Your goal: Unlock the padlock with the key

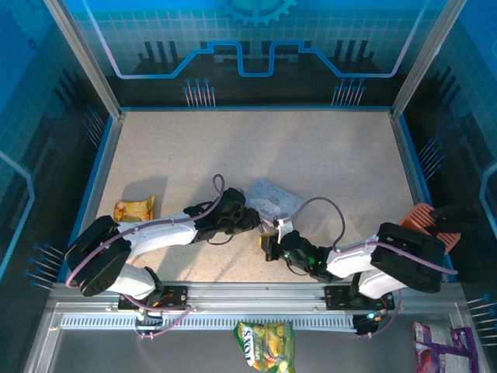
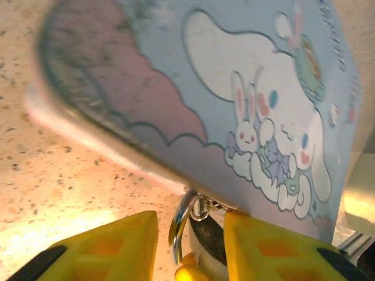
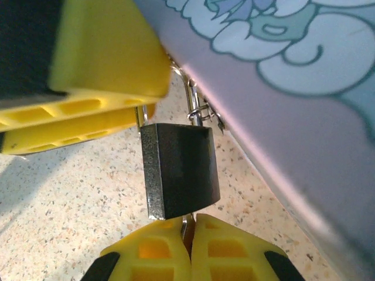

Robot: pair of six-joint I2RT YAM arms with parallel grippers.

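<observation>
Right gripper [image 3: 188, 231] pinches the key [image 3: 186, 220] at the underside of the padlock [image 3: 180, 170], beside the lilac tin [image 3: 293, 99].
We see the padlock hanging by its shackle from a small ring at the tin's edge, the left gripper [image 2: 190, 221] standing parted around it. We cannot see inside the tin. Beyond it, open table [image 1: 233, 148] runs to the far wall; a yellow snack packet [image 1: 133, 208] sits near the left edge.

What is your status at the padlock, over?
Left gripper open around the padlock. Right gripper shut on the key, at the padlock's bottom. Padlock hooked to the tin box; no obstacle.
</observation>
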